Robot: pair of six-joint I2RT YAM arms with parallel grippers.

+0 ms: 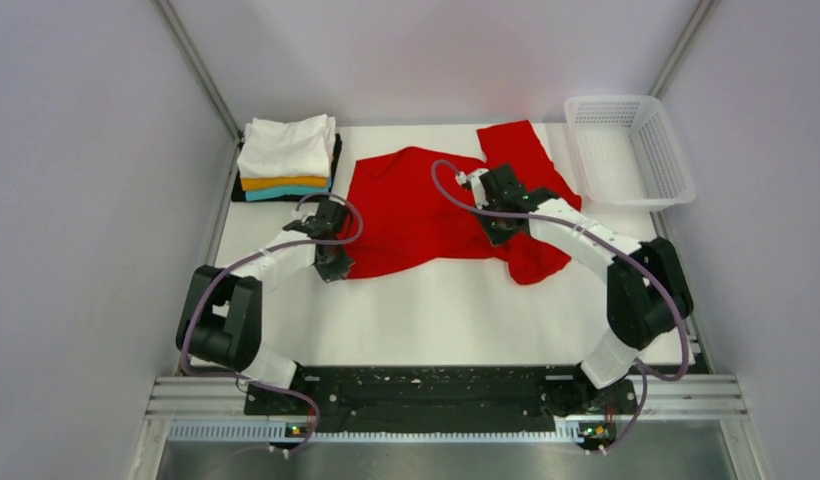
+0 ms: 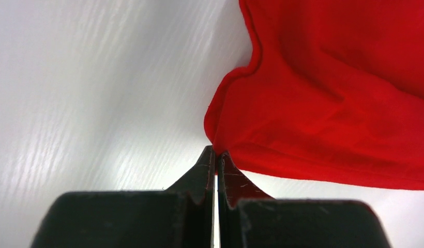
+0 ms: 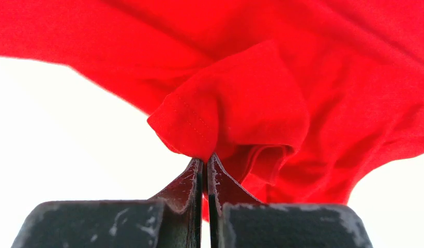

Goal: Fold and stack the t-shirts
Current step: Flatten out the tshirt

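Note:
A bright red t-shirt (image 1: 416, 210) lies crumpled across the middle of the white table. My left gripper (image 1: 336, 268) is shut on its near left corner; in the left wrist view the fingertips pinch the hem of the red cloth (image 2: 329, 103) at the gripper (image 2: 216, 151). My right gripper (image 1: 498, 232) is shut on a bunched fold of the shirt near its right side; the right wrist view shows the pinched fold of cloth (image 3: 241, 108) above the gripper (image 3: 205, 157). A stack of folded t-shirts (image 1: 286, 160), white on top, then orange and teal, stands at the back left.
A white plastic mesh basket (image 1: 631, 150) stands at the back right corner. Grey walls close in the table on the left, right and back. The arm bases sit on a black rail (image 1: 426, 385) at the near edge.

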